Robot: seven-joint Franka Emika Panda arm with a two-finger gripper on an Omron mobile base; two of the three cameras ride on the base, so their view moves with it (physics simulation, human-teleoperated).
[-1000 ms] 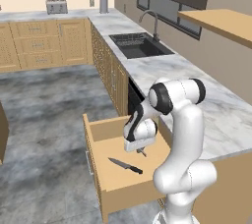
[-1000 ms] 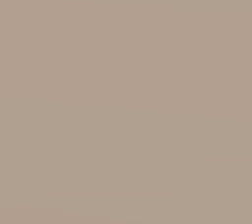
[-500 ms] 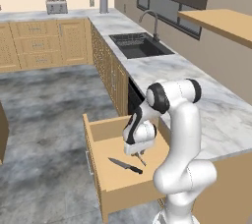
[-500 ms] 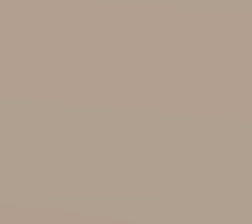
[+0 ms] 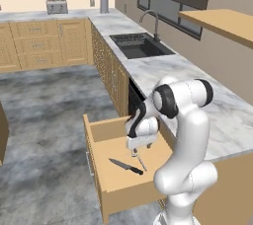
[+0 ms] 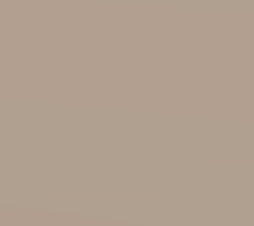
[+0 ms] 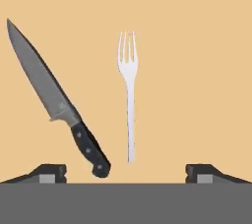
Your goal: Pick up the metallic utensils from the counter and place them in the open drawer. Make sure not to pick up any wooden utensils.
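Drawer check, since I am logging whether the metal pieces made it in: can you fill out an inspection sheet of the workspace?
Surface: white marble counter runs beside the arm; no utensils seen on its visible part.
Job's things: knife and fork both lie on the floor of the open drawer, side by side and apart.
Clutter: nothing seen.
Grippers: gripper hangs over the drawer, jaws spread wide, holding nothing.
Cables: nothing seen.
Surroundings: sink with faucet, toaster on the far counter, wooden cabinets, grey stone floor.
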